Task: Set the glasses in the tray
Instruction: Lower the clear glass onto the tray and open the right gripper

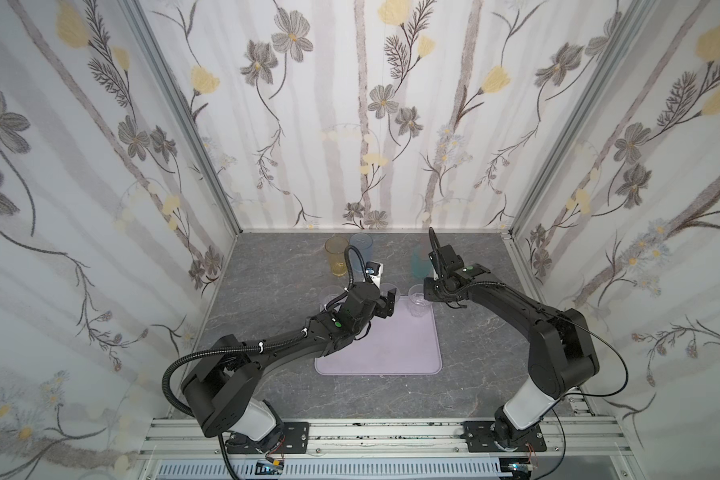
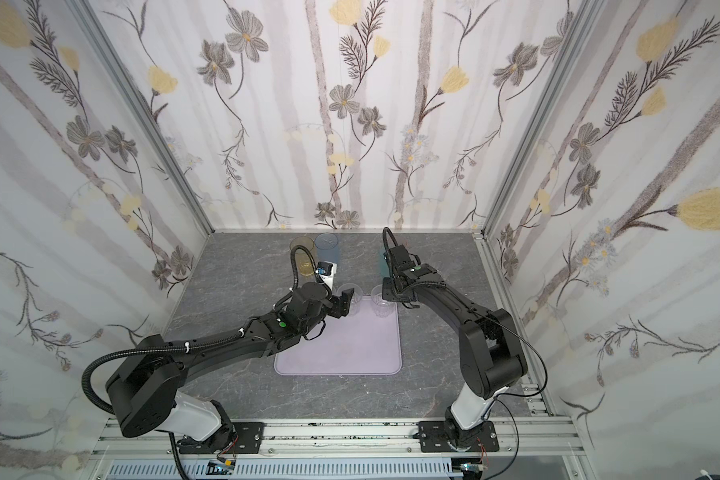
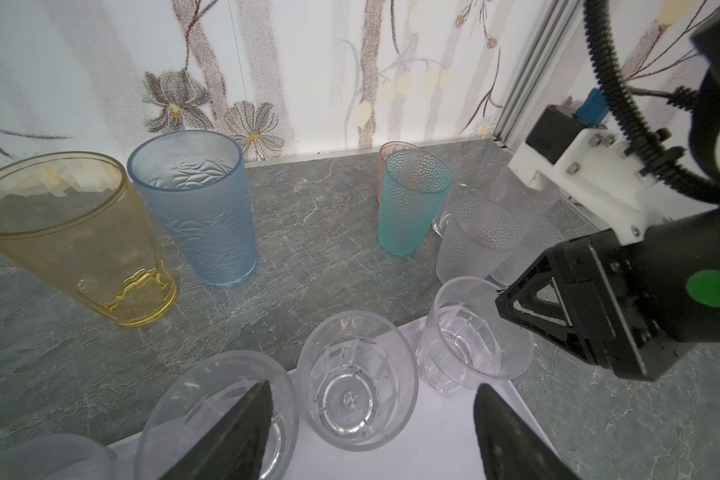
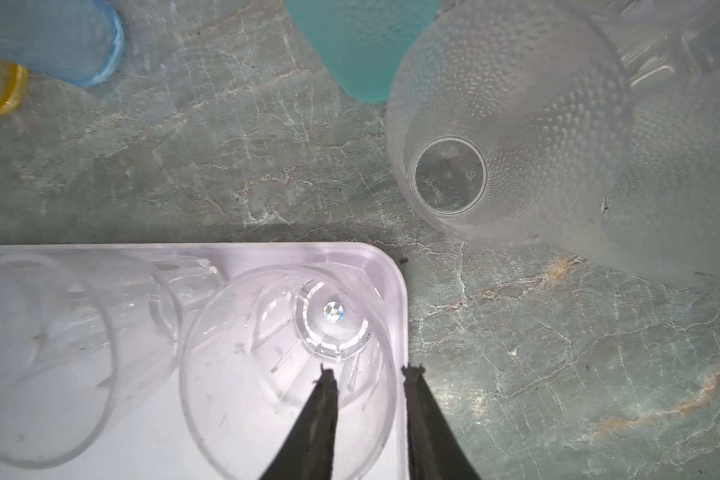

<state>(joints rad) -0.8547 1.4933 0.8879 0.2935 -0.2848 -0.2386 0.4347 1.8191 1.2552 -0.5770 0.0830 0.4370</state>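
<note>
The pale lilac tray [image 1: 391,353] lies mid-table. A clear glass [image 4: 283,374] stands upright in the tray's far right corner. My right gripper [image 4: 370,372] is open over it, one finger inside the rim and one outside, with a gap on both sides of the wall. Three more clear glasses [image 3: 356,378] [image 3: 217,419] stand along the tray's far edge. My left gripper [image 3: 373,419] is open above them, one finger over the second glass from the left. Behind the tray stand the amber [image 1: 336,256], blue [image 1: 361,245] and teal [image 1: 419,262] glasses. A pink glass [image 3: 393,151] peeks out behind the teal one.
Frosted dotted glasses [image 3: 474,237] cluster on the grey stone tabletop right of the teal one, close to the right wrist. The leftmost clear glass [image 3: 42,457] sits near the tray's far left corner. Flowered walls close in the back and both sides.
</note>
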